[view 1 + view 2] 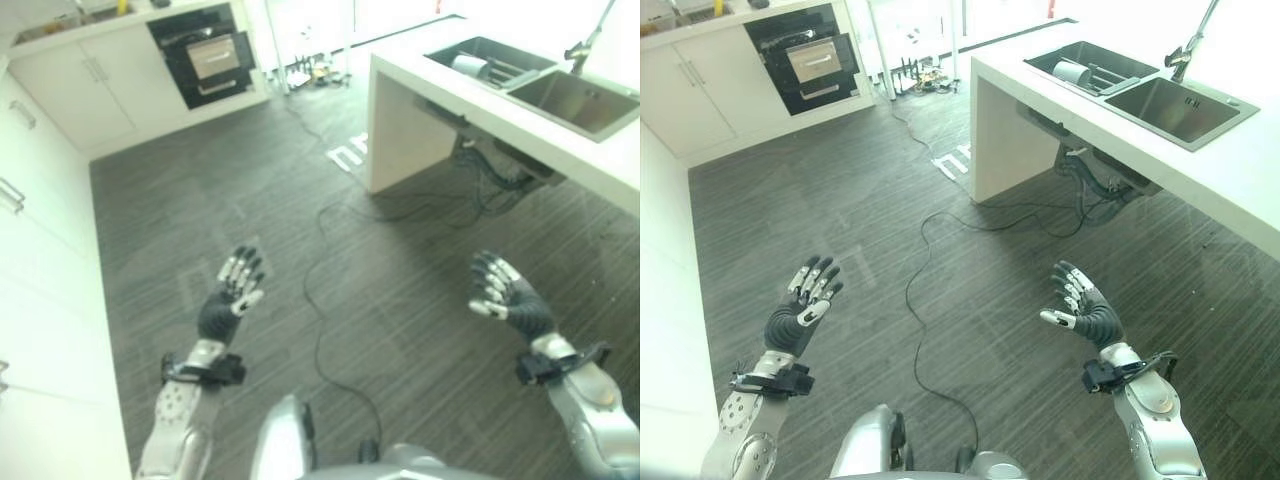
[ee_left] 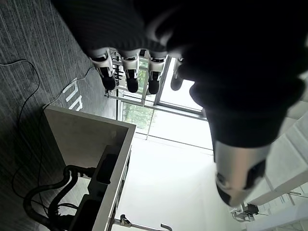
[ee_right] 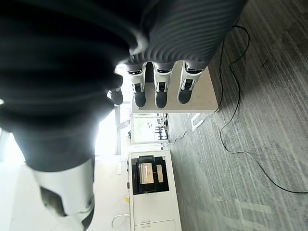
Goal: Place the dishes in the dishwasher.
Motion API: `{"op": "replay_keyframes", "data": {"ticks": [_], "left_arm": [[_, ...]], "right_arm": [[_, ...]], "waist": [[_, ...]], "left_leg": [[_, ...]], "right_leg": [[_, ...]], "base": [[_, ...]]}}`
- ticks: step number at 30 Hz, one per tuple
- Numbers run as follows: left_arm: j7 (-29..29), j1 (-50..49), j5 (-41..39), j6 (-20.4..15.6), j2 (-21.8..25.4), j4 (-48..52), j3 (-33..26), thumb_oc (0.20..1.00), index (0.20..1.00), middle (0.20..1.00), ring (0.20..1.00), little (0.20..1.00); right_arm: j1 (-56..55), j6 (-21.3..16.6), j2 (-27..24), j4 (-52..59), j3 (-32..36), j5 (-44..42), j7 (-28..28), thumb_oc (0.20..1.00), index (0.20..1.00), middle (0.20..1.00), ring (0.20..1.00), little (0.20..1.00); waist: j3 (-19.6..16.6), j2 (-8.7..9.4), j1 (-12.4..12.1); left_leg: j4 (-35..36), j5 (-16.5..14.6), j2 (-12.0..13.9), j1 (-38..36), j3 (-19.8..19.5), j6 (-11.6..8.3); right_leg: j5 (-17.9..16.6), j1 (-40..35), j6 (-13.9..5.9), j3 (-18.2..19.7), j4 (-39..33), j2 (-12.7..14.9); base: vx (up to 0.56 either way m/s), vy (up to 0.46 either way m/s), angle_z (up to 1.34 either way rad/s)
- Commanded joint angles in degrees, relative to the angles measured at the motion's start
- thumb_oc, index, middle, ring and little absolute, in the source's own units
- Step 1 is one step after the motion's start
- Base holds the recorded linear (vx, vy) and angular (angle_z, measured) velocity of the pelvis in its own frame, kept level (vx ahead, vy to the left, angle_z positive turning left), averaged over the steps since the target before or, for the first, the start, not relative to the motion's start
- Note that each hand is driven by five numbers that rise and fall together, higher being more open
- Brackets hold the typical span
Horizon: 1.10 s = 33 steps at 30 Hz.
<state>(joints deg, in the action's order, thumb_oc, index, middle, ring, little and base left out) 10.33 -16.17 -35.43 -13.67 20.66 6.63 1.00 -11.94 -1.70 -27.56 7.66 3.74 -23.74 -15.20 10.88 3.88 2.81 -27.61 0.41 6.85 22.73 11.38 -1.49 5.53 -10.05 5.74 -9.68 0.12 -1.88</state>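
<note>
Both hands hang empty over the dark plank floor. My left hand (image 1: 228, 300) is raised at the lower left, its fingers (image 2: 131, 77) straight and spread. At the lower right my right hand (image 1: 1087, 310) is open too, with straight fingers (image 3: 161, 91). Far to the upper right, a white counter (image 1: 400, 70) holds a double steel sink (image 1: 580, 100). Its left basin has a rack and a pale round dish (image 1: 1070, 71) lying in it. A black built-in appliance (image 1: 205, 55) sits in the far cabinets, well beyond both hands.
White cabinet fronts (image 1: 40, 300) with handles run along the left side. Pipes and hoses (image 1: 1095, 175) hang under the counter beside its white end panel. A tap (image 1: 1185, 50) stands behind the sink. Wide floor lies between me and the counter.
</note>
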Motion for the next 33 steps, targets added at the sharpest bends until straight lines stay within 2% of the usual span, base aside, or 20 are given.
{"op": "replay_keyframes", "data": {"ticks": [1,2,5,8,11,15,18,19,21,22,23,25,27,28,31,32,33], "left_arm": [[1.2,1.9,-3.1,-4.6,2.0,3.3,-2.3,1.0,1.0,1.0,1.0,1.0],[0.8,1.9,-3.1,-4.7,1.9,3.2,-2.4,1.0,1.0,1.0,1.0,1.0],[1.2,1.8,-1.9,-6.2,1.5,2.5,-2.4,1.0,1.0,1.0,1.0,1.0],[1.0,2.6,-1.0,-7.1,1.8,1.6,-2.4,1.0,1.0,1.0,1.0,1.0],[0.9,4.1,-0.5,-6.1,2.8,2.0,-3.2,1.0,1.0,1.0,1.0,1.0],[2.1,5.7,1.1,-4.6,3.7,2.7,-3.6,1.0,1.0,1.0,1.0,1.0],[3.7,6.5,1.6,-3.5,3.8,3.4,-4.1,1.0,1.0,1.0,1.0,1.0],[4.1,6.5,1.8,-3.5,3.9,4.3,-4.2,1.0,1.0,1.0,1.0,1.0],[4.0,6.6,2.0,-4.2,3.9,4.8,-4.4,1.0,1.0,1.0,1.0,1.0],[3.2,7.1,2.7,-5.5,3.7,5.3,-4.5,1.0,1.0,1.0,1.0,1.0],[2.6,7.6,2.8,-5.5,3.9,6.0,-4.6,1.0,1.0,1.0,1.0,1.0],[0.8,9.1,2.1,-5.5,4.8,7.7,-5.2,1.0,1.0,1.0,1.0,1.0],[-0.8,10.4,1.6,-5.6,5.5,9.0,-5.5,1.0,1.0,1.0,1.0,1.0],[-1.1,10.6,2.1,-5.7,5.5,9.5,-5.4,1.0,1.0,1.0,1.0,1.0],[-1.7,10.6,4.2,-6.3,5.1,9.9,-4.6,1.0,1.0,1.0,1.0,1.0],[-1.8,10.4,4.3,-6.7,5.0,9.8,-4.5,1.0,1.0,1.0,1.0,1.0],[-1.8,10.5,4.2,-7.0,5.2,9.7,-4.4,1.0,1.0,1.0,1.0,1.0]], "right_arm": [[0.9,-2.0,-2.5,4.0,0.8,-1.4,-2.8,1.0,1.0,1.0,1.0,1.0],[0.7,-1.7,-2.6,4.2,0.8,-1.0,-3.2,1.0,1.0,1.0,1.0,1.0],[1.1,-1.6,-3.2,4.2,0.4,-0.9,-3.2,1.0,1.0,1.0,1.0,1.0],[2.0,-1.9,-4.2,3.9,0.1,-1.9,-3.0,1.0,1.0,1.0,1.0,1.0],[1.7,-1.7,-3.3,5.6,-0.3,-2.0,-2.7,1.0,1.0,1.0,1.0,1.0],[1.6,-2.1,-1.4,6.4,-0.8,-1.5,-0.7,1.0,1.0,1.0,1.0,1.0],[1.5,-2.2,0.4,6.5,-0.7,-0.9,0.2,1.0,1.0,1.0,1.0,1.0],[0.7,-2.7,1.6,7.1,-0.5,-0.4,0.0,1.0,1.0,1.0,1.0,1.0],[0.4,-3.3,1.8,7.5,-0.5,-0.2,-0.2,1.0,1.0,1.0,1.0,1.0],[1.2,-3.7,2.0,7.5,-1.2,0.0,-0.2,1.0,1.0,1.0,1.0,1.0],[1.6,-3.9,2.0,7.4,-1.6,0.3,-0.2,1.0,1.0,1.0,1.0,1.0],[2.6,-4.1,1.2,7.6,-2.1,0.7,0.2,1.0,1.0,1.0,1.0,1.0],[2.9,-4.6,-0.4,8.0,-1.1,-0.8,-0.2,1.0,1.0,1.0,1.0,1.0],[2.9,-4.9,-0.8,8.1,-0.9,-1.4,-0.1,1.0,1.0,1.0,1.0,1.0],[1.8,-5.4,-1.0,9.1,-0.2,-2.3,0.7,1.0,1.0,1.0,1.0,1.0],[1.0,-6.0,-0.7,9.3,0.1,-2.4,0.5,1.0,1.0,1.0,1.0,1.0],[0.5,-6.4,-0.7,9.3,0.3,-2.4,0.6,1.0,1.0,1.0,1.0,1.0]], "waist": [[-0.9,-2.54,0.1],[-0.8,-2.95,-0.4],[-0.4,-2.91,-2.1],[-0.8,-2.35,-2.9],[-2.1,-1.31,-4.0],[-3.0,0.08,-5.3],[-3.6,0.81,-5.6],[-3.8,0.38,-5.2],[-3.5,-0.33,-4.8],[-3.0,-1.05,-4.3],[-2.8,-1.2,-4.2],[-2.0,-1.1,-3.7],[-1.2,-0.12,-2.2],[-0.9,0.09,-1.4],[-0.7,0.17,1.4],[-0.7,0.1,2.2],[-1.0,0.16,2.7]], "left_leg": [[26.4,10.2,-0.1,-19.0,-0.6,-3.99],[30.8,12.6,0.5,-19.0,-1.6,-4.67],[31.8,14.5,0.9,-16.2,-3.8,-5.51],[32.5,12.0,0.8,-16.0,-2.3,-4.82],[32.6,9.1,-1.4,-18.2,-3.8,-2.8],[32.4,7.5,-3.7,-19.6,-5.1,-0.51],[32.3,6.6,-6.1,-20.2,-6.2,1.61],[32.4,5.5,-7.2,-21.7,-6.9,2.74],[32.4,4.8,-7.4,-23.0,-7.1,3.17],[32.6,3.7,-7.1,-24.8,-6.6,3.31],[32.6,3.6,-7.2,-25.4,-6.5,3.29],[32.6,2.9,-7.5,-26.9,-6.6,3.02],[32.6,0.7,-8.0,-29.7,-5.9,2.21],[32.6,-0.3,-8.2,-30.7,-6.0,2.11],[32.6,-3.2,-8.2,-33.9,-7.5,2.36],[32.6,-4.0,-8.1,-35.0,-7.8,2.5],[32.6,-5.3,-8.4,-35.9,-8.0,2.71]], "right_leg": [[-9.1,2.4,-9.21,3.7,-5.1,2.8],[-8.1,1.3,-9.31,4.7,-5.1,2.4],[-5.9,-2.0,-9.0,6.7,-5.1,1.8],[-4.2,-4.3,-9.83,6.0,-5.1,3.2],[-3.5,-6.3,-11.34,5.5,-4.8,5.1],[-2.5,-5.6,-12.67,4.6,0.2,7.2],[-5.4,-2.4,-14.19,4.9,10.2,8.2],[-9.6,2.4,-14.81,3.9,20.0,9.0],[-10.7,5.9,-14.68,3.2,25.3,9.1],[-10.8,9.8,-14.15,1.3,27.6,9.1],[-10.4,10.9,-13.84,0.5,26.8,8.9],[-9.1,11.7,-13.37,-2.5,20.7,7.8],[-11.2,13.8,-14.07,-6.8,8.2,8.0],[-12.9,14.9,-14.48,-6.8,5.2,8.0],[-19.2,19.4,-15.7,-2.8,0.6,8.2],[-20.3,20.7,-15.85,-2.0,1.0,8.5],[-19.6,20.2,-15.84,-2.4,-3.0,8.0]], "base": [[0.55,0.351,-0.45],[0.53,0.291,-0.53],[0.3,0.149,-0.49],[0.32,0.249,-0.47],[0.27,0.236,-0.27],[0.2,0.2,0.11],[0.21,0.273,0.11],[0.2,0.277,0.13],[0.16,0.232,-0.02],[0.15,0.165,-0.16],[0.16,0.096,-0.25],[0.19,-0.05,-0.31],[0.32,-0.153,-0.21],[0.34,-0.168,-0.3],[0.33,-0.201,0.0],[0.36,-0.26,0.34],[0.38,-0.291,0.35]]}}
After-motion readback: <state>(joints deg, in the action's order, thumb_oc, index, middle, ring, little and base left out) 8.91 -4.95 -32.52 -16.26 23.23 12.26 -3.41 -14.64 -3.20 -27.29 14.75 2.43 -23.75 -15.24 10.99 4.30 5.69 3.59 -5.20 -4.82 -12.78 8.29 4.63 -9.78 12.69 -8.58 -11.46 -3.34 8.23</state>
